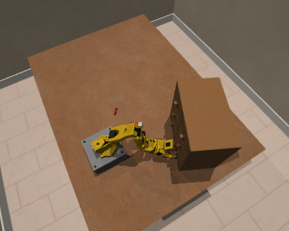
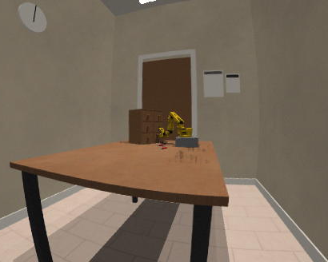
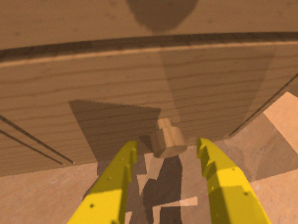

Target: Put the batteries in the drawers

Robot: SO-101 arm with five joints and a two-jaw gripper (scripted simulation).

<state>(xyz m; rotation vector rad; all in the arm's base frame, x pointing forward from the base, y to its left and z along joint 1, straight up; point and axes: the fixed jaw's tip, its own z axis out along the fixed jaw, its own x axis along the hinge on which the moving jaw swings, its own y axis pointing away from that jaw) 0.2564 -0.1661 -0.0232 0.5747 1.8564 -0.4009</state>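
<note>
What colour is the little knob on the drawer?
Light tan wood, like the drawer. The knob shows best in the wrist view, between the yellow fingers.
</note>
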